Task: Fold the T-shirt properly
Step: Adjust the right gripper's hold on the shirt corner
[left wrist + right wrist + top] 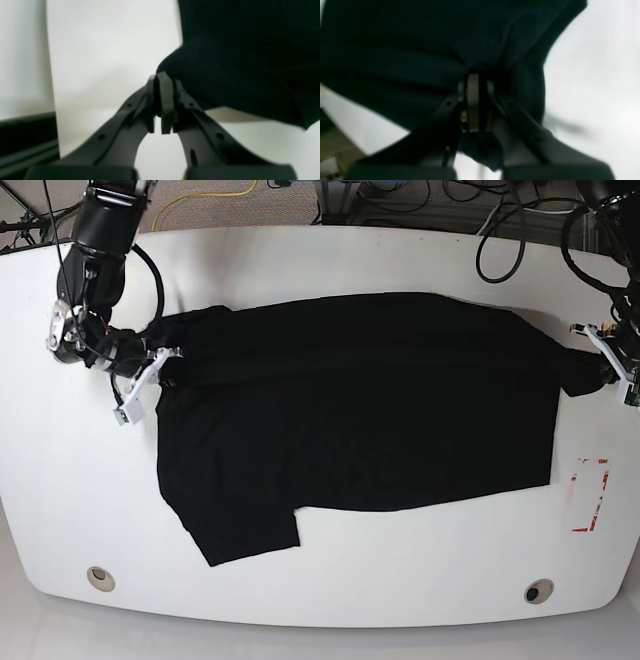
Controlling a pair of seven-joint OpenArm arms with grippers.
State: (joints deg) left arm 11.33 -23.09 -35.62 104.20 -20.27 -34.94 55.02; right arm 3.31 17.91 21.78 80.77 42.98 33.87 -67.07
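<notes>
T-shirt (360,405) spread across the white table (300,260), one sleeve trailing toward the near edge. Mid-fold by the look of it: both arms have an end of the far edge pinched and raised. Next move likely needs both ends carried together toward the near hem. Left gripper (162,100) clamped on cloth. Right gripper (473,100) likewise, fabric bunched round its closed fingers.

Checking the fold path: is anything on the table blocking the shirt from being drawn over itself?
Nothing visible does. Both claws, left and right, already grip the T-shirt; only bare white table surrounds it.
</notes>
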